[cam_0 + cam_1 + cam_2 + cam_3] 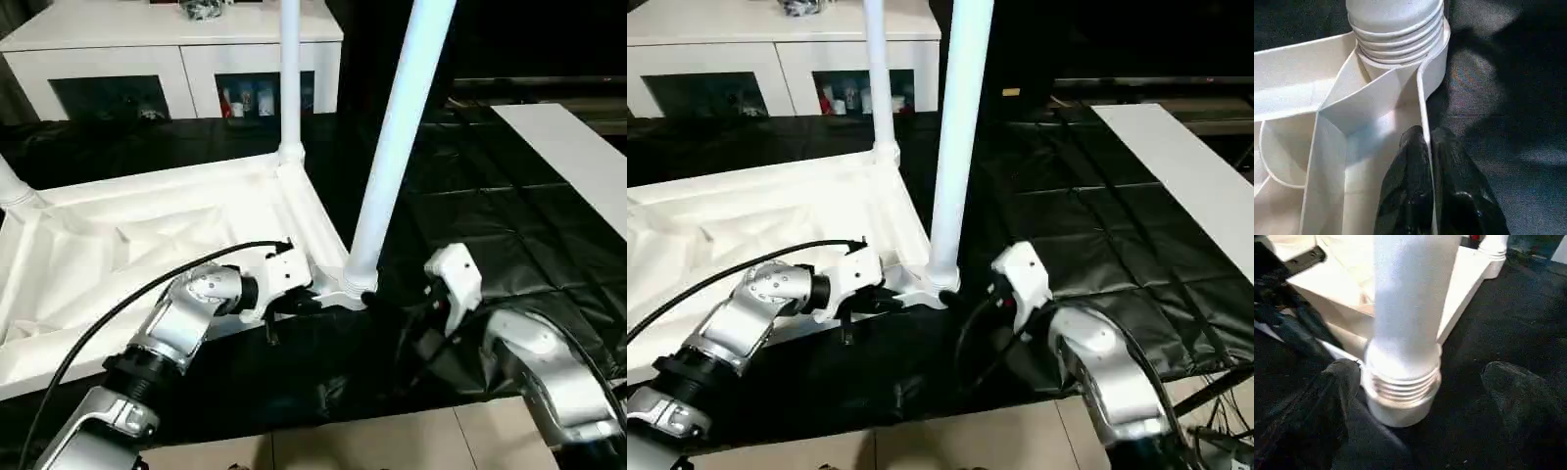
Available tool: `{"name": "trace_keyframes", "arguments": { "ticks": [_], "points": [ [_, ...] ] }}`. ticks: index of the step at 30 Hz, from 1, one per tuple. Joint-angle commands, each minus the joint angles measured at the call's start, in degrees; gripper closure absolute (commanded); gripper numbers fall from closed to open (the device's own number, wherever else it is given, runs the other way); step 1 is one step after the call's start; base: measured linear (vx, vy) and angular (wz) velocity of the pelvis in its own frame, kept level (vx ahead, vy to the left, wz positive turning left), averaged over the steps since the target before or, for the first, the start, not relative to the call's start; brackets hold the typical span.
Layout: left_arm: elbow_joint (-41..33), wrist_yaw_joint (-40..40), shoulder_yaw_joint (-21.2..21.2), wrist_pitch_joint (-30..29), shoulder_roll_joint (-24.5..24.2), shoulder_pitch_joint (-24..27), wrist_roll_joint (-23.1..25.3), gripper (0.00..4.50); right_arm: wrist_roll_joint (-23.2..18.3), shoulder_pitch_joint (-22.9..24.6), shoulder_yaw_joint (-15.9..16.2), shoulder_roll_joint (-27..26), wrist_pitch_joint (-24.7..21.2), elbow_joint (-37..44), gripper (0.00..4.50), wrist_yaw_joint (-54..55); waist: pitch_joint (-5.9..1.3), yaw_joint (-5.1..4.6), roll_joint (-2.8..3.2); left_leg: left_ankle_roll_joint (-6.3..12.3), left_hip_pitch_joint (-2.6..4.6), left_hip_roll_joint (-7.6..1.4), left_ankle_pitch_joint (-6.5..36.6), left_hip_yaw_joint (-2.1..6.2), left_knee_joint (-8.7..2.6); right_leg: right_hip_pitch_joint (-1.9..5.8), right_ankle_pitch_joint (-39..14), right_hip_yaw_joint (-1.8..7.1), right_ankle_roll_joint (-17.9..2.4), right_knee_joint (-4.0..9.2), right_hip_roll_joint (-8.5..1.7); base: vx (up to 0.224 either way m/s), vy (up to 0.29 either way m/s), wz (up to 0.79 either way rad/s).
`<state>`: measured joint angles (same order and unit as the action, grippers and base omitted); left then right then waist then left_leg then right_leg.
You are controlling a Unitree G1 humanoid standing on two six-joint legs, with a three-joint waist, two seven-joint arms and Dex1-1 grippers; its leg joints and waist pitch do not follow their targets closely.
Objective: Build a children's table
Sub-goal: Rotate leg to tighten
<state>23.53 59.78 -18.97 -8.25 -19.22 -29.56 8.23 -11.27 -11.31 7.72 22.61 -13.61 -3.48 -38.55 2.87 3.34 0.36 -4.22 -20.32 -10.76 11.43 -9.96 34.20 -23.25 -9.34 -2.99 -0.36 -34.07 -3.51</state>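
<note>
The right gripper (1415,396) stands open around the base of the near leg (397,147), whose moulded rings show above the corner socket (1400,54); the leaning leg could tip or cross-thread if turned crooked. The left gripper (1427,142) pinches the tabletop (118,245) rim on the black mat (509,225); if it slips, the tabletop twists, and the far leg (290,69) behind could wobble.
</note>
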Motion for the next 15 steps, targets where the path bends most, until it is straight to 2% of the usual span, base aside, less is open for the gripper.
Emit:
{"name": "trace_keyframes", "arguments": {
  "ticks": [1,3,4,8,13,15],
  "points": [
    [0.25,1.02,-1.96,2.15,0.66,-0.34,-0.18,4.5,1.11,-1.62,0.92,-0.52,0.85,-2.48,0.04,-0.2,-3.24,-0.23,-0.9,2.45,0.01,-2.1,12.59,0.55,-4.27,2.44,-21.52,2.58,-9.3,4.77,-4.28,0.0,0.0,0.0],
    [0.3,1.12,-2.06,2.15,0.68,-0.39,-0.24,4.5,1.16,-2.18,1.18,-0.71,0.91,-3.42,0.04,-0.43,-3.28,-0.23,-0.75,2.65,-0.03,-2.13,11.92,0.57,-4.28,2.48,-20.03,2.54,-9.79,4.56,-4.22,0.0,0.0,0.0],
    [0.46,1.24,-2.25,2.13,0.68,-0.51,-0.32,4.5,1.01,-3.39,1.59,-1.18,1.16,-5.35,0.04,-0.99,-3.3,-0.22,-1.04,2.83,-0.05,-2.17,11.61,0.52,-4.24,2.51,-18.98,2.55,-10.17,4.44,-4.24,0.0,0.0,0.0],
    [1.09,1.31,-2.5,2.61,0.7,-0.79,-0.25,4.5,1.13,-6.12,2.15,-2.56,2.16,-9.77,0.04,-2.31,-3.29,-0.13,-0.92,2.88,0.11,-2.16,11.83,0.44,-4.15,2.37,-19.53,2.56,-10.66,4.49,-4.35,0.0,0.0,0.0],
    [1.52,1.39,-2.49,2.71,0.64,-1.07,-0.07,4.5,0.93,-8.61,1.99,-4.04,3.23,-13.58,0.04,-2.97,-3.45,-0.06,-1.07,3.06,-0.07,-2.2,10.23,0.41,-4.12,2.62,-16.89,2.55,-11.25,4.08,-4.37,0.0,0.0,0.0],
    [1.51,1.48,-2.45,2.6,0.57,-1.1,-0.14,4.5,0.75,-9.09,1.9,-4.34,3.64,-14.33,0.21,-3.04,-3.42,0.01,-1.07,3.14,-0.03,-2.18,10.05,0.39,-4.12,2.61,-16.92,2.56,-11.32,4.05,-4.36,0.0,0.0,0.0]
  ]
}}
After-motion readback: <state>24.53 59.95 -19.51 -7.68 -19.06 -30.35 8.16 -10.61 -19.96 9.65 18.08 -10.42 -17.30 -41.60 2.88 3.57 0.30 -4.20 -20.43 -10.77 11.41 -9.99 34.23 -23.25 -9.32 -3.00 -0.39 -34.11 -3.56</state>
